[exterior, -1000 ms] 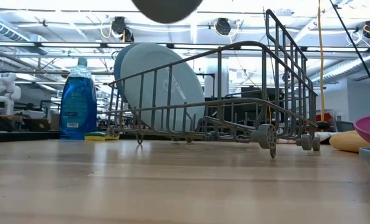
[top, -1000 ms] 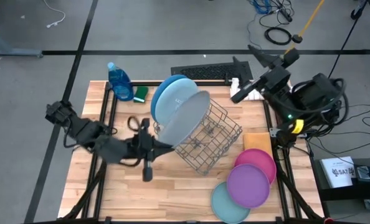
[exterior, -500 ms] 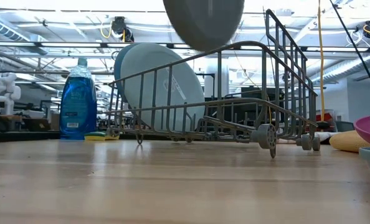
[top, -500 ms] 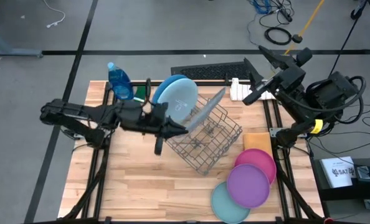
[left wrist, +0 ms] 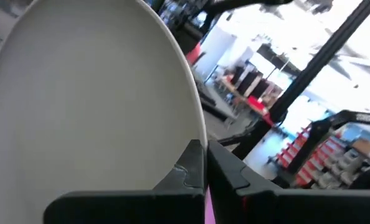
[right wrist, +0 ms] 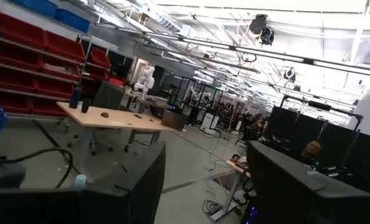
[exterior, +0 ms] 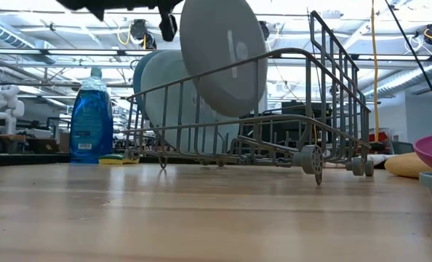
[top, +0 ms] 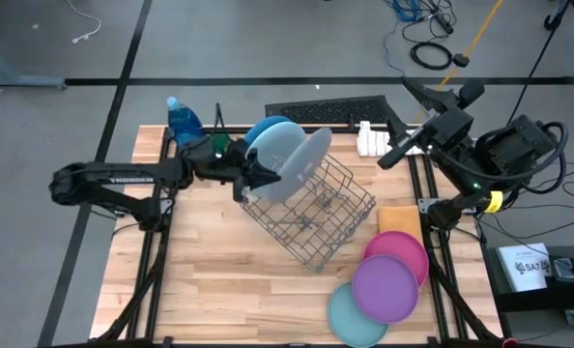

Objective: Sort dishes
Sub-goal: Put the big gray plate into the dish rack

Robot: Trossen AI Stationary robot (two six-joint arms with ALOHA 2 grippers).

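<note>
The left end effector point(top: 251, 180) is clamped on the rim of a grey plate point(top: 297, 164), holding it upright over the wire rack point(top: 321, 208), just beside the pale blue plate point(top: 272, 145) and blue plate point(top: 261, 129) standing in the rack's left end. The rack's right half has free slots. Three small plates, teal point(top: 350, 314), purple point(top: 386, 286) and pink point(top: 401, 249), overlap near the bench point(top: 219, 280) front-right corner. The right end effector point(top: 401, 150) hangs with fingers spread, holding nothing, above the bench's right rear edge.
</note>
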